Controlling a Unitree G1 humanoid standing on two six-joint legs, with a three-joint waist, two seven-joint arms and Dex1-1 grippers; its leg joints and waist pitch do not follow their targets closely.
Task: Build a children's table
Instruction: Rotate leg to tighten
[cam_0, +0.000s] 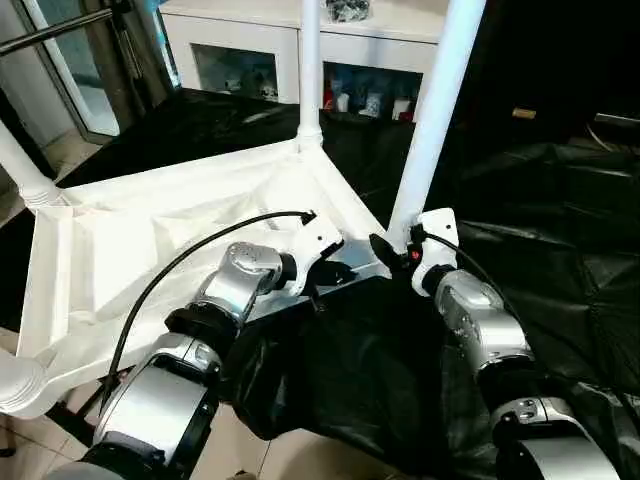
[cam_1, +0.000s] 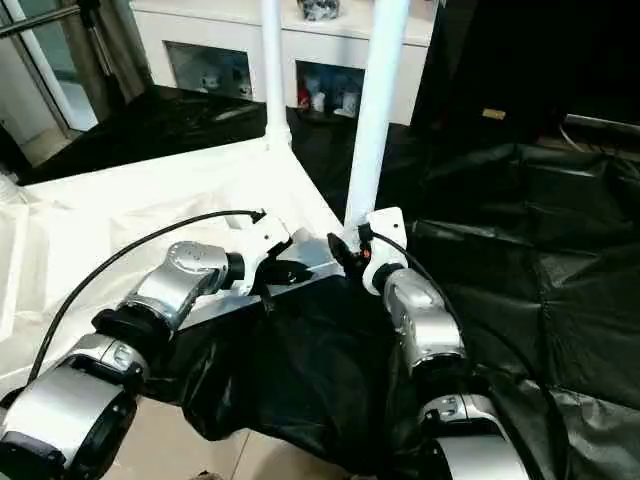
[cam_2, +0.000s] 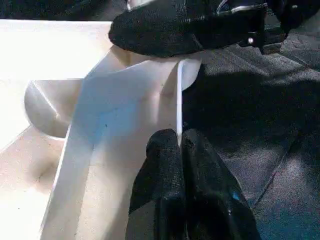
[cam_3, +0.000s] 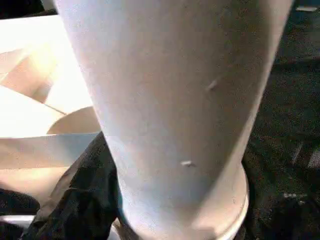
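The white tabletop (cam_0: 150, 240) lies upside down on black cloth, ribbed underside up. Legs stand upright in its corner sockets: one at the far corner (cam_0: 310, 70), one at the near right corner (cam_0: 436, 110), and two more at the left (cam_0: 22, 172) and lower left (cam_0: 15, 385). My left gripper (cam_0: 335, 272) is shut on the thin rim of the tabletop (cam_2: 179, 100) close to the near right corner. My right gripper (cam_0: 398, 243) wraps the base of the near right leg (cam_3: 170, 100), with one black finger (cam_3: 75, 200) pressed against it.
A white glass-fronted cabinet (cam_0: 250, 50) stands behind the table with small items inside. Crumpled black cloth (cam_0: 560, 230) covers the surface to the right and front. A glass door with a metal frame (cam_0: 70, 70) is at the far left.
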